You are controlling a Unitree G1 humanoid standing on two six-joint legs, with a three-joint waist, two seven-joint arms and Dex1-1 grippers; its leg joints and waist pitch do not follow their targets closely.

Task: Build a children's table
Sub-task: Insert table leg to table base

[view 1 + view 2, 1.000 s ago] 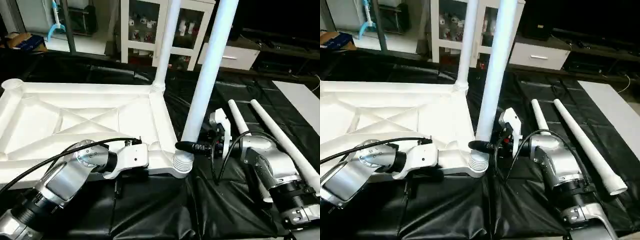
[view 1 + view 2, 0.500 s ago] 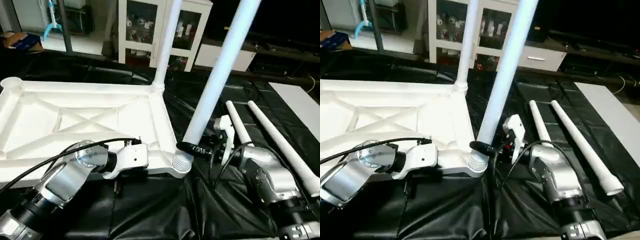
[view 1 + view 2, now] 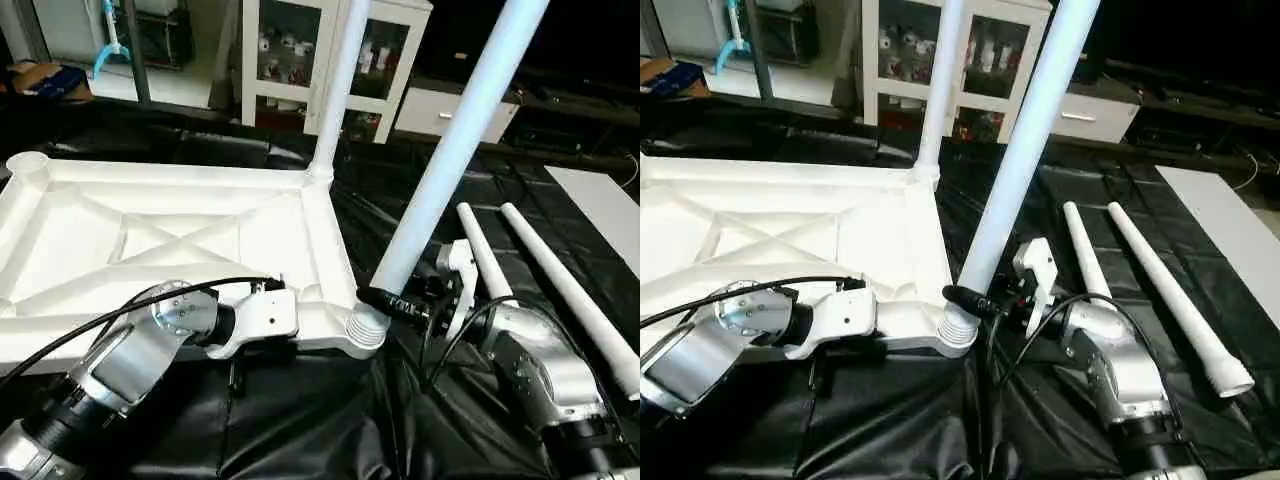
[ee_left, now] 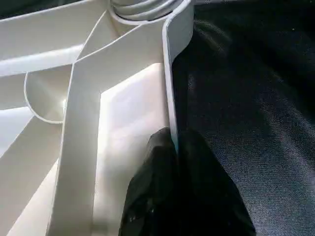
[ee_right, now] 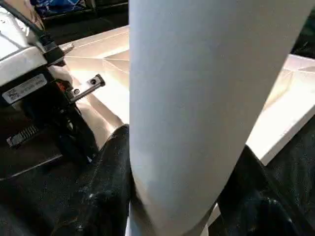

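Note:
The children's table top lies upside down on black cloth, its X-ribs facing up. One white leg stands upright in the far right corner socket. A second leg leans to the right, its lower end at the ribbed near right socket. My right gripper is shut on this leg just above the socket, one black finger on each side. My left gripper is shut on the top's near rim, a little left of that socket. Two more legs lie on the cloth to the right.
Black cloth covers the floor under the work. A white glass-door cabinet stands behind, a white drawer unit beside it. A white board lies at the right edge. A black cable runs over my left forearm.
The leg in my right gripper has tipped from near upright to a clear lean to the right. My right arm shifted slightly with it. The left arm holds still on the rim.

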